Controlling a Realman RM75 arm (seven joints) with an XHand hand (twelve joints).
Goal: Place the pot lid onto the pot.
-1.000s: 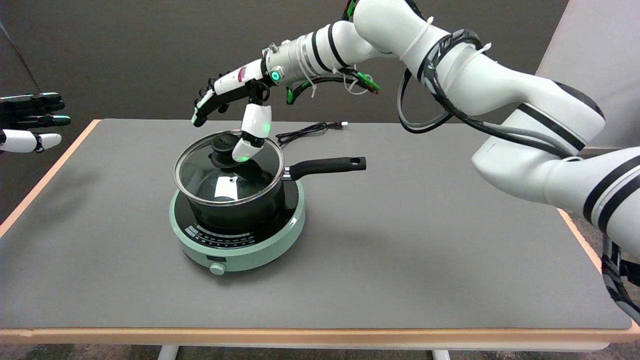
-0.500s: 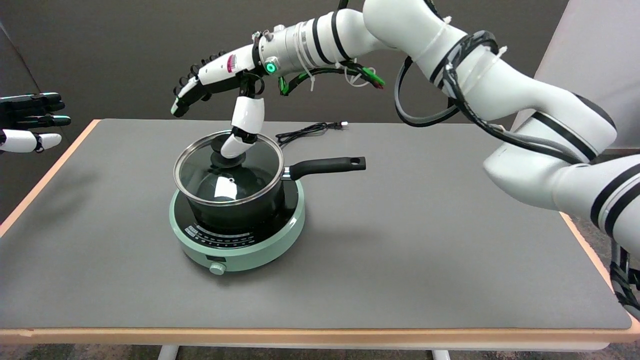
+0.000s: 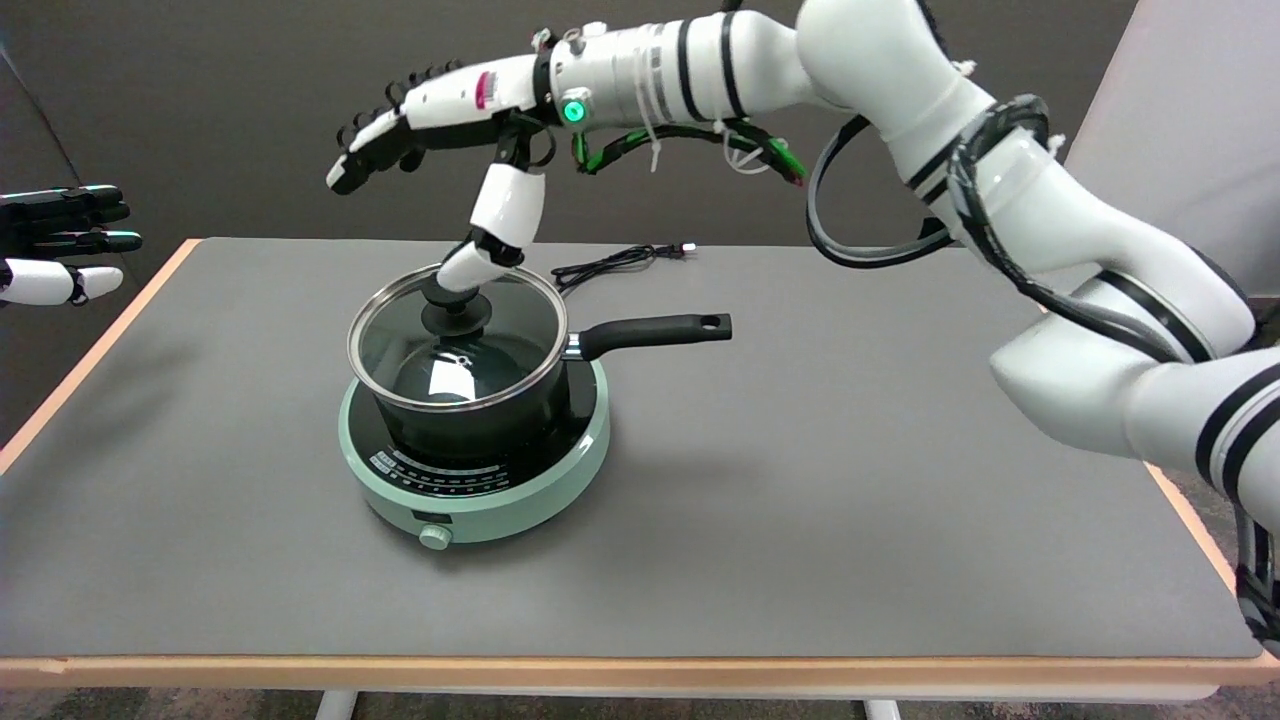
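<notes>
One pot [image 3: 470, 405] is seen standing on one round green cooker [image 3: 476, 478], and that cooker is taken here as the landmark. One glass pot lid [image 3: 455, 345] is seated level on the pot's rim, directly above the cooker, with its single black knob [image 3: 455, 310] at the centre. One long black pot handle [image 3: 655, 331] is pointed out past the cooker's right edge, parallel to the far side of the table [image 3: 800, 500].

The right hand [image 3: 450, 110] is held in the air above the cooker, toward its far side. Its fingers [image 3: 365, 160] are stretched out and spread to the upper left, well clear of the lid, and nothing is gripped in them. Only the thumb [image 3: 495, 230] is angled downward, and its tip is seen right at the knob's far side; whether contact is actually made cannot be told. So the hand is empty and spread.

One small dial [image 3: 435, 537] is shown on the cooker's near face. One black cable [image 3: 620, 262] is laid on the table behind the cooker, to its far right. One other hand [image 3: 60, 245] is seen far out to the cooker's left, beyond the table edge, in the air.
</notes>
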